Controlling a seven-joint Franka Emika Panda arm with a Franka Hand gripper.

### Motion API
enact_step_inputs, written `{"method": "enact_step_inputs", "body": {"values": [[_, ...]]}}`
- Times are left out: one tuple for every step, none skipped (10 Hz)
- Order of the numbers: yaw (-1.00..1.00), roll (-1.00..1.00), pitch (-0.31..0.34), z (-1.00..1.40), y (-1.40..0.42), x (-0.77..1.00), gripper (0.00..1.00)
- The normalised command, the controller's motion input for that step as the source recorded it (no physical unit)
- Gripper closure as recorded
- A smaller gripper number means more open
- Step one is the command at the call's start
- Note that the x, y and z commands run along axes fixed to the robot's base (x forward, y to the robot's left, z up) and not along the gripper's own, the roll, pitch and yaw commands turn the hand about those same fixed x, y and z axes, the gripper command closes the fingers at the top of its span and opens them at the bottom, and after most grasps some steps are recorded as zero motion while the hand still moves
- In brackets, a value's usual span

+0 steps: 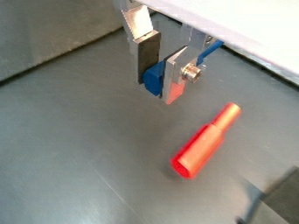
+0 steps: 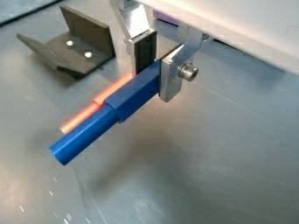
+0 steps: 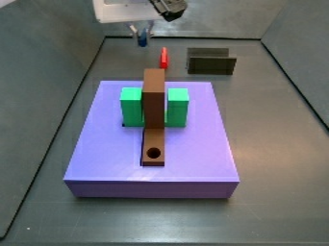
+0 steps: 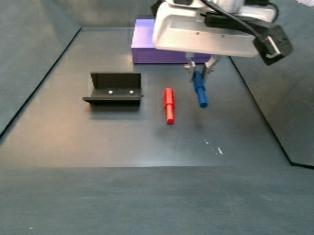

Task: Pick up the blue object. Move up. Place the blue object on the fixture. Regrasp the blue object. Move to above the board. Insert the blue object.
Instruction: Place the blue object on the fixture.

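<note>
on the dark grey floor, the end effector (image 2: 156, 63) grips the blue object (image 2: 107, 122) by one end and holds it aloft beside the red peg (image 4: 170, 105) — pickup done; the fixture (image 4: 110, 90), regrasp, board (image 3: 154, 154) and insertion remain.

end effector (image 2: 158, 59): in a wrist view, flat silver metal fingers (image 2: 176, 70) with matt dark pads, closed on the peg
blue peg (image 2: 107, 121): smooth, plastic-looking, slight sheen
red peg (image 1: 205, 140): smooth, plastic-looking, slightly glossy
fixture (image 2: 76, 42): dark, matt, metal-looking
board (image 3: 154, 144): lavender, smooth, matt
green blocks (image 3: 131, 107): matt
bar (image 3: 154, 115): brown, wood-like
floor (image 4: 135, 147): grey, smooth, faint sheen
</note>
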Motion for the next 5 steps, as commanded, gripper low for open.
{"method": "enact_step_inputs", "body": {"values": [[0.0, -0.93, 0.157, 0.14, -0.04, 0.6, 1.0], [0.0, -0.95, 0.283, 0.22, -0.08, 0.61, 1.0], [0.0, -0.98, 0.354, 0.33, -0.14, 0.61, 1.0], [0.0, -0.99, 0.334, 0.34, -0.14, 0.59, 1.0], [-0.01, -1.0, 0.386, 0.27, -0.12, 0.62, 1.0]]}}
